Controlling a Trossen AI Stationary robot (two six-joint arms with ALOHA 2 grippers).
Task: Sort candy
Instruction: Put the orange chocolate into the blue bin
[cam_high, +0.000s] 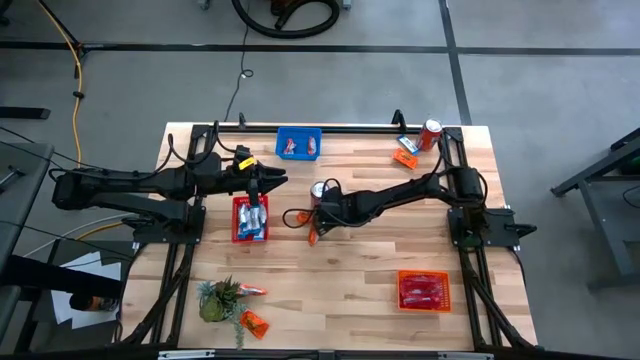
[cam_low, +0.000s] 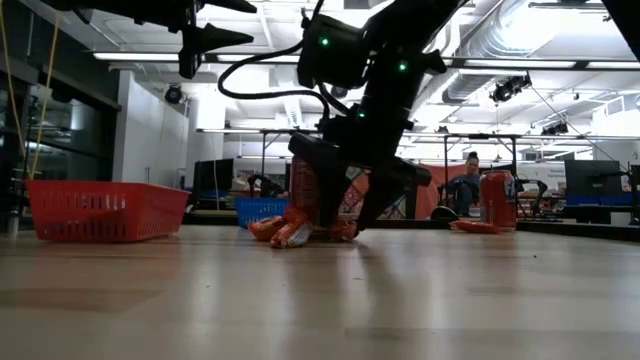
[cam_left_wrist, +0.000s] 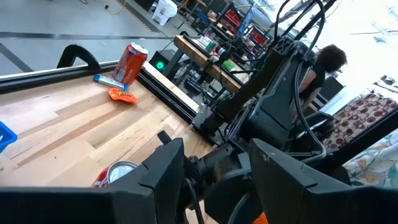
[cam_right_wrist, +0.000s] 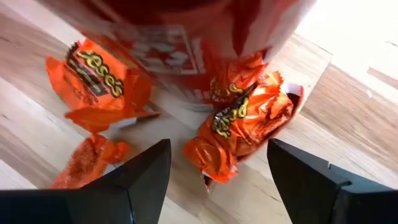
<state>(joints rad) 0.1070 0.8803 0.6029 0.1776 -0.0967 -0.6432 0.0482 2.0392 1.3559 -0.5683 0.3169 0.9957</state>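
Beside the middle drink can (cam_high: 319, 190), the right gripper (cam_right_wrist: 217, 165) gapes empty over unsorted orange candy (cam_right_wrist: 239, 127); three baskets already hold packets, strays remain, and the left gripper (cam_high: 280, 180) hovers part-open.

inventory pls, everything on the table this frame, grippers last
Light wooden table: one, holds everything below.
Blue plastic basket: one, far edge centre, candy inside.
Red plastic basket: one, left of centre, blue-and-white candy inside.
Orange plastic basket: one, near right, pink-red candy inside.
Orange wrapped candy packets: at least three, mid-table beside a can.
Red-and-silver drink cans: two, one mid-table, one at the far right corner.
Loose candy by the corner can: one orange, one blue-and-white.
Small green leafy plant: one, near left, loose orange candy beside it.
Person: one, seated beyond the table.
Left gripper: above the red basket's far end.
Right gripper: open, over the mid-table candy.
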